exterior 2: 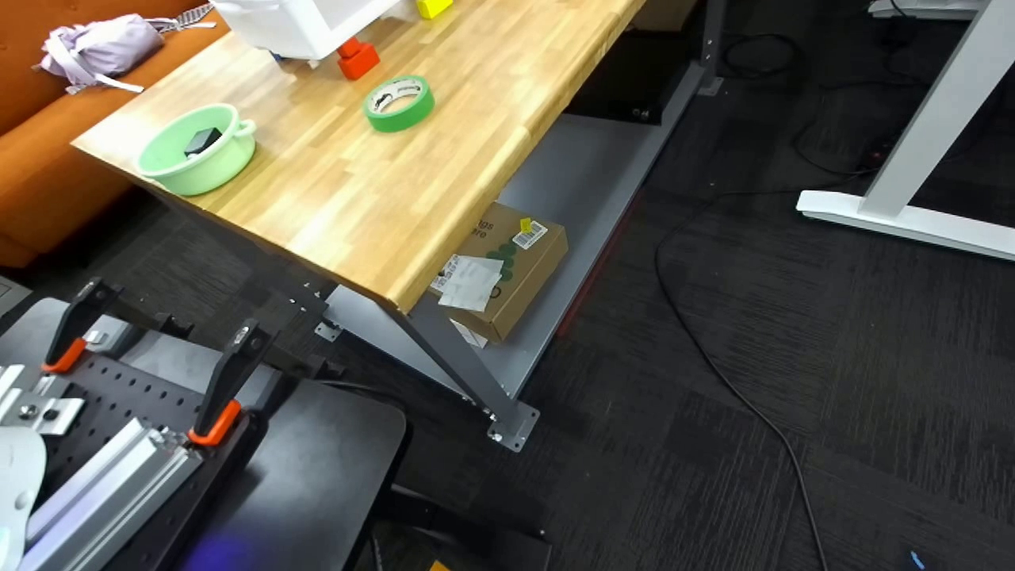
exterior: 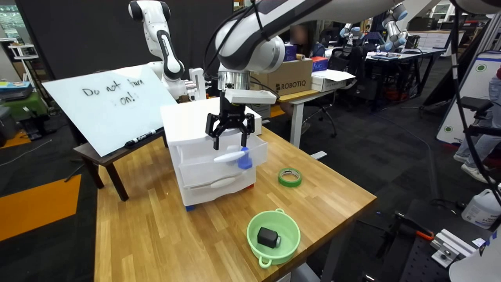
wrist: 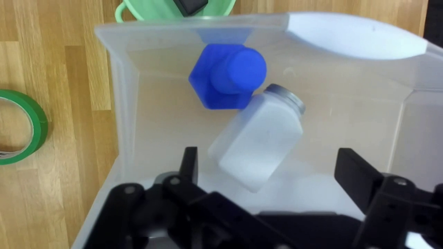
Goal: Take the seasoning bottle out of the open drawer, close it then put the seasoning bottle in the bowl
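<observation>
A: Where's the seasoning bottle [wrist: 261, 140]?
B: In the open drawer [wrist: 166, 114], lying askew, grey cap [wrist: 289, 98] twd the front. The claw [exterior: 230, 143] is over it w/ its pads [wrist: 189, 162] wide apart, holding nothing.
A: Biggest risk rn?
B: Prob the angle. Bottle's slanted to the closing line, so the pads may catch its corners & it twists or pops out.
A: And that blue piece [wrist: 228, 76]?
B: Right by the cap end; can't tell if they touch. Could get dragged along, or be in the way of a finger.
A: After the lift?
B: Needs to go up past the drawer's front b4 heading out, else the bottle snags the rim & drops. Then shutting: an off-ctr push could jam the drawer or shove the whole chest [exterior: 188, 117], b/c it's prob light. There's a red block [exterior 2: 359, 61] by its base; can't tell if it's bearing weight.
A: Bowl [exterior: 289, 233] OK?
B: Iffy. A black block [exterior: 268, 237] sits inside, so the bottle could perch on it & tip out, esp if let go too high. Bowl's also near the tabletop [exterior: 164, 235] edge; a bump might send it off.
</observation>
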{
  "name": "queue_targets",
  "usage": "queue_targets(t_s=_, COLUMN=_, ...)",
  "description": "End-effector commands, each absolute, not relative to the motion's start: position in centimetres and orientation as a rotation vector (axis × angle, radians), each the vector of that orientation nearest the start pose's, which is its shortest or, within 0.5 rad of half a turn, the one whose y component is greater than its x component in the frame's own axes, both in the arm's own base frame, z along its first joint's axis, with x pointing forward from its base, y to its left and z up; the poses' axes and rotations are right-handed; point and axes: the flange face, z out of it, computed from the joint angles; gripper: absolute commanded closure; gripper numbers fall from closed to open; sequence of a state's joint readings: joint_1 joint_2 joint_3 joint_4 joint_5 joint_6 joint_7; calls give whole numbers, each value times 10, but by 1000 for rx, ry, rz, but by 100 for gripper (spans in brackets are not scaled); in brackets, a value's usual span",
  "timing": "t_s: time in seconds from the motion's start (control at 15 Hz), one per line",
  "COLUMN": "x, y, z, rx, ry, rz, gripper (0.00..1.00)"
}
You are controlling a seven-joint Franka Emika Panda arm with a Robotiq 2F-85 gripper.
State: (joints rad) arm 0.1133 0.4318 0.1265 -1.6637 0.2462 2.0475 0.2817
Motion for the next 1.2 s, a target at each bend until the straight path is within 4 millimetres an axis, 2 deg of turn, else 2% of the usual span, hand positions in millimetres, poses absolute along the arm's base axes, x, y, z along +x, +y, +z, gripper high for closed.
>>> queue_targets(t_s=0.0, x=647, y=158, z=353, rx=-2861, ry=270, rz=206, gripper=0)
queue_targets(t_s=0.2, x=646, y=159, z=355, rx=-2858, ry=270, rz=200, gripper=2)
queue_targets(t_s=0.33, x=645, y=158, z=356, rx=-2857, ry=268, rz=202, gripper=10)
queue_targets(t_s=0.47, x=644, y=157, z=357, rx=-2857, ry=267, rz=201, gripper=32)
queue_targets(t_s=0.53, x=644, y=157, z=356, rx=-2857, ry=268, rz=203, gripper=36)
queue_targets(t_s=0.73, x=641, y=157, z=355, rx=-2860, ry=272, rz=211, gripper=56)
queue_targets(t_s=1.0, x=639, y=155, z=353, rx=-2864, ry=279, rz=213, gripper=61)
queue_targets(t_s=1.13, x=638, y=156, z=352, rx=-2863, ry=278, rz=210, gripper=59)
